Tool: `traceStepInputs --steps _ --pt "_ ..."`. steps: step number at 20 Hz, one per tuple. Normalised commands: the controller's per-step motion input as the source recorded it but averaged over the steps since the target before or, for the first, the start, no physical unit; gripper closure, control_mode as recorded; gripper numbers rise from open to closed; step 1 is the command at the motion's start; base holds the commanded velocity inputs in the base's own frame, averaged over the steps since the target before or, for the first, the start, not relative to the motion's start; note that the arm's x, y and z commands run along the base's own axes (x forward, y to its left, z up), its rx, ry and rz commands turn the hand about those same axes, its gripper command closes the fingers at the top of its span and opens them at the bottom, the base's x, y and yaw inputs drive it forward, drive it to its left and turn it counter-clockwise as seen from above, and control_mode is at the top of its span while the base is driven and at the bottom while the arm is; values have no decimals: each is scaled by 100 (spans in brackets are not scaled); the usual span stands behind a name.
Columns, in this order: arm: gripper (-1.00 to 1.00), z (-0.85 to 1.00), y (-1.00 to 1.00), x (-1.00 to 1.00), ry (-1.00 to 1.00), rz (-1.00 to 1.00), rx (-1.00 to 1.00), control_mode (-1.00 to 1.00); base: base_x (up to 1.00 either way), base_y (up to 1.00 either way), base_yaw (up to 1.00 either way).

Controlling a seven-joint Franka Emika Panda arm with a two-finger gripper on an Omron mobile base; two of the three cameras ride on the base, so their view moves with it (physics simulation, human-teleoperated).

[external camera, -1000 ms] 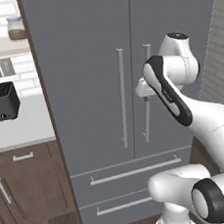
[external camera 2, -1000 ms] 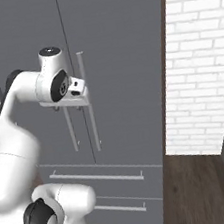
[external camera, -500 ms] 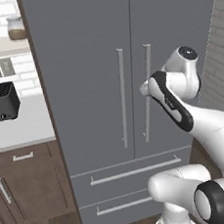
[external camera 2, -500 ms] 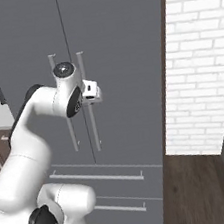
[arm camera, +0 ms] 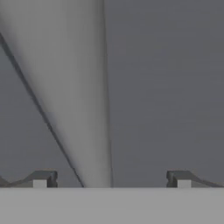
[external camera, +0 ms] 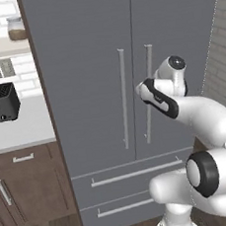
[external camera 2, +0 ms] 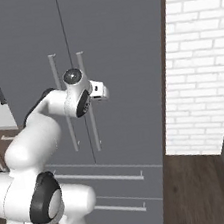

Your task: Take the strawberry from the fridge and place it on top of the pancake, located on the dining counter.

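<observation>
The fridge [external camera: 89, 63] is a tall grey double-door unit and both doors are shut. My gripper [external camera 2: 97, 91] is up against the right door's long silver handle [external camera 2: 81, 62] at mid-height. In the hand view my gripper [arm camera: 111, 179] is open, and the handle [arm camera: 83, 109] runs as a pale blurred bar between the two fingertips, nearer the left one. In the left base view my forearm covers part of that handle [external camera: 149, 61]. The strawberry is hidden behind the shut doors. The pancake and the dining counter are out of view.
Two fridge drawers [external camera: 136, 172] lie below the doors. Left of the fridge are a white worktop [external camera: 22, 130] with a black toaster [external camera: 2, 103] and dark brown cabinets [external camera: 24, 189]. A white brick wall [external camera 2: 204, 70] stands to the right, above wooden floor.
The arm has dropped lower and the hand is still by the right door's handle. The jaws stayed open. The fridge doors have not moved.
</observation>
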Motion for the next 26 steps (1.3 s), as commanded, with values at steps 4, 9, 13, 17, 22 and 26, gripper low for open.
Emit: traceStepInputs --steps 4,9,13,17,22,26 --pt "-100 -1 5 55 0 -8 0 -100 0 0 0" --pt "-100 -20 0 46 -9 -3 -3 -100 0 0 0" --pt "-100 -15 0 39 -8 -2 -1 -100 0 0 0" --pt "-100 -8 0 31 -6 0 0 -100 0 0 0" --pt "100 -2 -2 35 -1 0 0 -100 0 0 0" --pt "100 0 -8 -4 3 0 0 -100 0 0 0"
